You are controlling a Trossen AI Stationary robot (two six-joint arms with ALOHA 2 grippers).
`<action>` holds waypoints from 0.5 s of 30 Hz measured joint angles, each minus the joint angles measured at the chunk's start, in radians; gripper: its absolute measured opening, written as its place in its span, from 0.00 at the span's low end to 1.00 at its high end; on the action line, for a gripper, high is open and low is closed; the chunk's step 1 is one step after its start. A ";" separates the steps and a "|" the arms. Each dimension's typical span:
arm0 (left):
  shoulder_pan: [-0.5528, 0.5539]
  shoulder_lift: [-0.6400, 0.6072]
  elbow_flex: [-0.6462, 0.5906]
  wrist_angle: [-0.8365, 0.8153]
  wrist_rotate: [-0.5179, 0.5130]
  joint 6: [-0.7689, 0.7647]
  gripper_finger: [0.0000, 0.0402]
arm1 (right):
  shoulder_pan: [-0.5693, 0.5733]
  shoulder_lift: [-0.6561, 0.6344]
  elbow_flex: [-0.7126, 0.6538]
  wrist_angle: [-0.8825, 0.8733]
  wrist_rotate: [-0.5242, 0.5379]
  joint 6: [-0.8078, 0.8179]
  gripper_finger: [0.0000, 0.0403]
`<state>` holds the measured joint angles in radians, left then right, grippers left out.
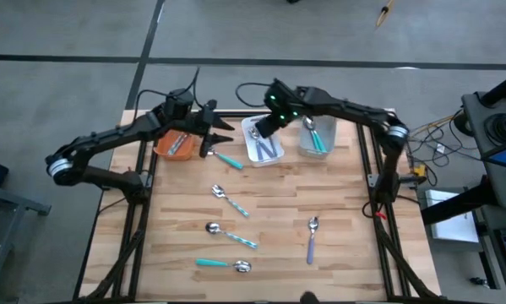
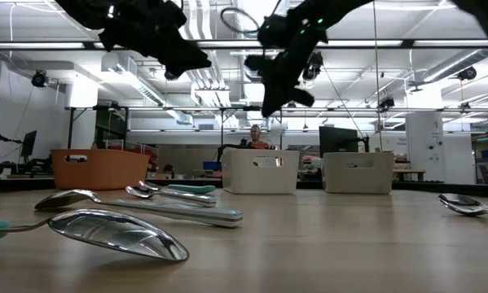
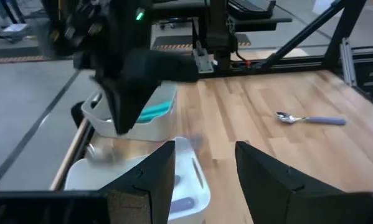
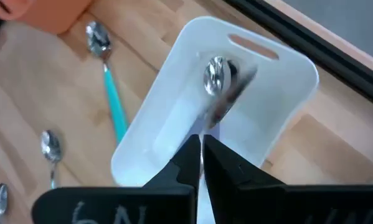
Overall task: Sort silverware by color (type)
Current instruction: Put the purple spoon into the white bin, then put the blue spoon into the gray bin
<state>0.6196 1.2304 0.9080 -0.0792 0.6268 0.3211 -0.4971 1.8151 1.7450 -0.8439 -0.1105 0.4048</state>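
My right gripper [image 1: 263,127] hangs over the white bin [image 1: 251,150], shut on a spoon [image 4: 216,76] with a shiny head and a blurred handle. Purple-handled pieces lie in that bin. My left gripper [image 1: 219,135] is open and holds nothing; it hovers between the orange bin [image 1: 175,145] and the white bin, above a teal-handled spoon [image 1: 228,159] lying flat on the table. The grey bin [image 1: 317,137] holds two teal spoons. On the table lie two striped spoons [image 1: 230,200] [image 1: 232,236], another teal spoon [image 1: 223,264] and a purple spoon [image 1: 312,237]. My right gripper pinches the spoon near its head between its two fingertips, coming from above and pointing down. The spoon lies about level across the fingertips, over the inside of the white bin [image 4: 174,118]. Blur hides the exact point of hold.
The three bins stand in a row along the table's far edge, orange [image 2: 101,168], white [image 2: 260,172], grey [image 2: 358,172]. The two arms are close together, the right one over the white bin. Bare wood lies at the table's left and right sides. A person sits in the room beyond.
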 joint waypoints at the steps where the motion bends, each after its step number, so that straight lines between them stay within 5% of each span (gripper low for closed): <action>1: 0.006 -0.004 -0.003 0.000 0.000 0.004 0.37 | -0.007 0.032 0.036 -0.020 -0.001 -0.005 0.03; 9: 0.040 -0.016 -0.024 0.000 0.002 0.007 0.37 | -0.028 0.230 0.280 -0.143 0.001 -0.066 0.03; 15: 0.047 -0.016 -0.033 0.000 0.002 0.007 0.37 | -0.020 0.256 0.311 -0.158 0.005 -0.095 0.03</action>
<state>0.6662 1.2148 0.8745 -0.0795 0.6285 0.3284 -0.5167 2.0712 2.0565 -1.0019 -0.1053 0.3097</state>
